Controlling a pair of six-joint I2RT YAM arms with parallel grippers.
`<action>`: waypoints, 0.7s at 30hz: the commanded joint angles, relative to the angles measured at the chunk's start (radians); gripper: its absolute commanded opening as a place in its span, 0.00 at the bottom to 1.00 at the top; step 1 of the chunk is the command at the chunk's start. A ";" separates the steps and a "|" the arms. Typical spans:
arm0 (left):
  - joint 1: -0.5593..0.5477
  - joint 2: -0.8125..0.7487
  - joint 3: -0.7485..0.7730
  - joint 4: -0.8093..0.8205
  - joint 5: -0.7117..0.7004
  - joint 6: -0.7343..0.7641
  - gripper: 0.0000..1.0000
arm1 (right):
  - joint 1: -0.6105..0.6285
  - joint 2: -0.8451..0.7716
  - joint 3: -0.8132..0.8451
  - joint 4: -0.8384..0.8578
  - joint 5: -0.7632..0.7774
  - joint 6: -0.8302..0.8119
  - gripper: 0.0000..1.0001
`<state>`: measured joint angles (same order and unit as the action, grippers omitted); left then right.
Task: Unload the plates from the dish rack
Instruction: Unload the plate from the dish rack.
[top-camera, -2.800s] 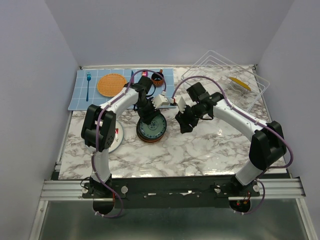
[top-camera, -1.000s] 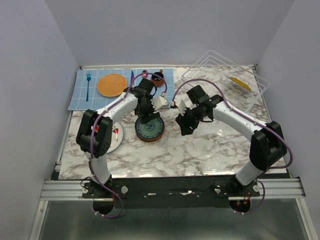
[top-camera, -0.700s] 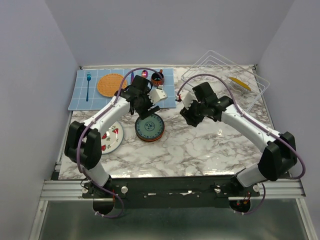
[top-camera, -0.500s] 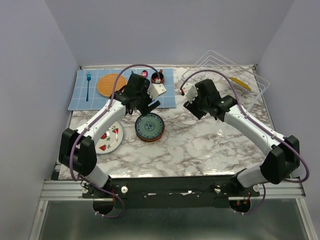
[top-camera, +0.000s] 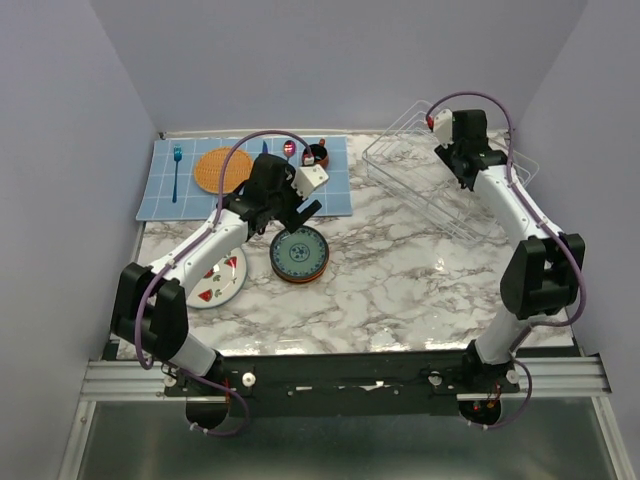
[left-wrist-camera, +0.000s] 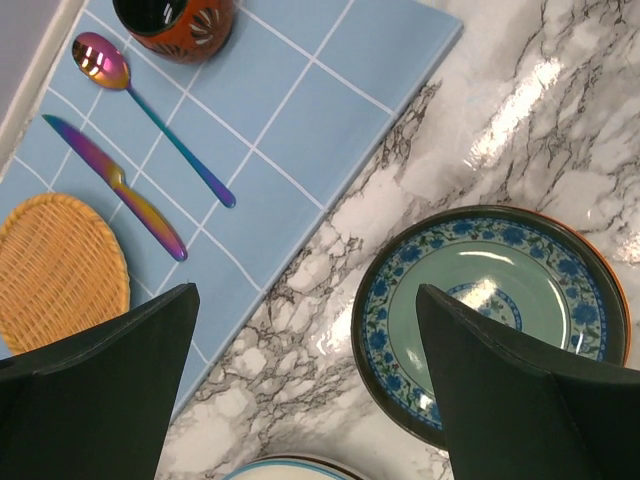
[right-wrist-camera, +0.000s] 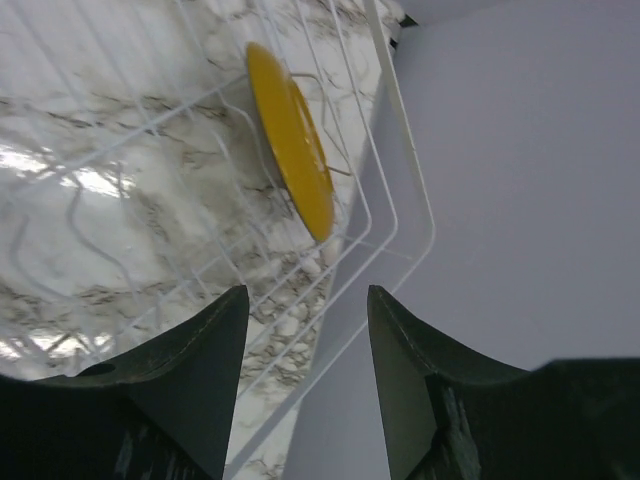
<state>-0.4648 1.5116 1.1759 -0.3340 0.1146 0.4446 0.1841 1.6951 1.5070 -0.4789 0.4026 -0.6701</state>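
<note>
Overhead, the left gripper (top-camera: 295, 210) hangs above the marble table (top-camera: 400, 290) with its jaws spread as wide as they go, holding and touching nothing. In its wrist view, a teal plate with a blue patterned rim (left-wrist-camera: 490, 310) lies below, just ahead of the finger on the right of the view. It sits on an orange-red plate (left-wrist-camera: 625, 320) of which only an edge shows. Ahead of the other finger lies the blue tiled mat (left-wrist-camera: 290, 120) with a woven disc (left-wrist-camera: 60, 270), an iridescent knife (left-wrist-camera: 115, 185) and a spoon (left-wrist-camera: 150, 105). Behind the jaws, a sliver of a white plate (left-wrist-camera: 290, 468) shows, the one with red wedges (top-camera: 215, 277) in the overhead view.

The right gripper (right-wrist-camera: 307, 300) is over the dish rack (top-camera: 410, 170), its jaws partly apart with nothing between them. Straight ahead of them, well apart from either finger, the yellow plate (right-wrist-camera: 290, 140) stands tilted among the white wires, near the rack's far rim.
</note>
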 joint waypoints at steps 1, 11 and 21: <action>0.009 -0.028 -0.027 0.078 -0.023 -0.018 0.99 | -0.060 0.093 0.050 0.108 0.134 -0.167 0.59; 0.038 -0.013 -0.032 0.089 0.007 -0.010 0.99 | -0.132 0.262 0.176 0.089 0.136 -0.203 0.59; 0.048 0.018 0.001 0.064 0.016 -0.011 0.99 | -0.146 0.316 0.177 0.079 0.105 -0.183 0.58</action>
<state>-0.4217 1.5116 1.1461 -0.2722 0.1131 0.4397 0.0402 1.9949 1.6737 -0.4042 0.5121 -0.8650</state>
